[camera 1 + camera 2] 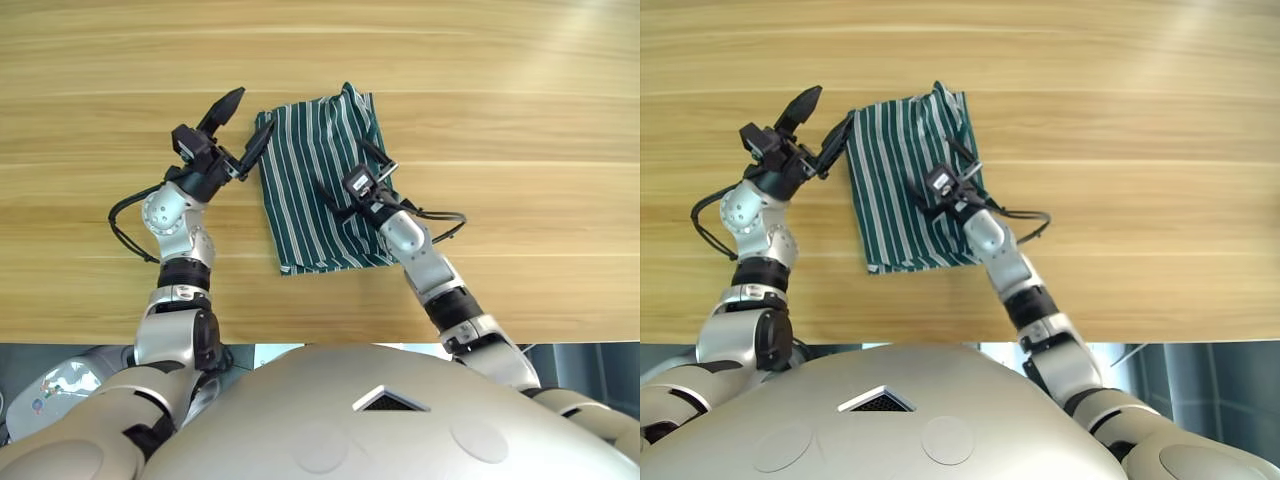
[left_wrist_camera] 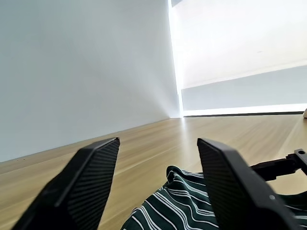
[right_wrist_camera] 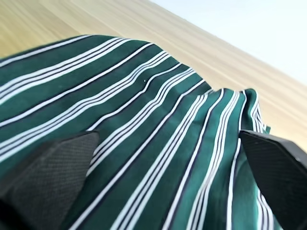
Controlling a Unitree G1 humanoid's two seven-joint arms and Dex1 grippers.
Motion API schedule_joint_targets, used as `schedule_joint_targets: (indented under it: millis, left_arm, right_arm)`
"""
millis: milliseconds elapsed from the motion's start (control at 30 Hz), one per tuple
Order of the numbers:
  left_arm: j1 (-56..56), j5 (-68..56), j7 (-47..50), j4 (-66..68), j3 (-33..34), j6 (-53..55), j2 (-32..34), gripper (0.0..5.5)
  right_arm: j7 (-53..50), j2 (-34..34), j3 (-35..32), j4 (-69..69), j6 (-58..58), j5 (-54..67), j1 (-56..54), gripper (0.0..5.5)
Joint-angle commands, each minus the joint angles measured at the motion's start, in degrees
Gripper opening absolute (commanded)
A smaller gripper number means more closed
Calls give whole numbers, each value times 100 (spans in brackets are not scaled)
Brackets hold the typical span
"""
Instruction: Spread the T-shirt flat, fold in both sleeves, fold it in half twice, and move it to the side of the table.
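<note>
T-shirt: dark green with thin white and dark stripes, folded into compact rectangle, lying flat on wooden table near its middle; far edge rumpled, slightly raised; near corners lie flat.

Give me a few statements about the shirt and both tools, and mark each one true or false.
1. The T-shirt lies on the wooden table. True.
2. The left tool is shut. False: its fingers stand apart, beside the T-shirt's left edge.
3. The right tool is open over the T-shirt. True.
4. The T-shirt is plain red. False: it is green with white stripes.
</note>
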Motion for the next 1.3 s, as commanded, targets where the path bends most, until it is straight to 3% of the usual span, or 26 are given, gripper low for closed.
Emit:
schedule_joint_targets:
  millis: [33,300,400,533,700,867,1033,1300]
  left_arm:
    - [50,18,48,-86,-58,17,-11,301]
    - [69,26,46,-97,-78,8,-19,301]
    - [29,40,60,-61,-87,-10,-37,301]
    - [1,78,78,0,-113,-59,-55,301]
    - [-6,84,118,15,-166,-100,-69,301]
    - [59,80,132,-18,-199,-114,-53,301]
    - [99,83,152,-46,-212,-107,-65,301]
    - [133,85,179,-96,-250,-97,-68,301]
  right_arm:
    - [64,109,-163,-996,629,244,370,536]
    - [106,-48,-303,-2292,1091,200,519,536]
    - [-248,-662,-569,-1627,524,-472,-139,536]
    - [-1263,-1476,-252,106,-283,-1925,-1161,536]
    - [-1974,-1402,312,2256,-886,-2628,-1914,536]
    - [-2226,-1211,617,3222,-1380,-2714,-2115,536]
    - [-1514,-1593,665,2660,-2031,-2373,-1806,536]
    - [706,-3148,599,-150,-2017,-1943,-362,536]
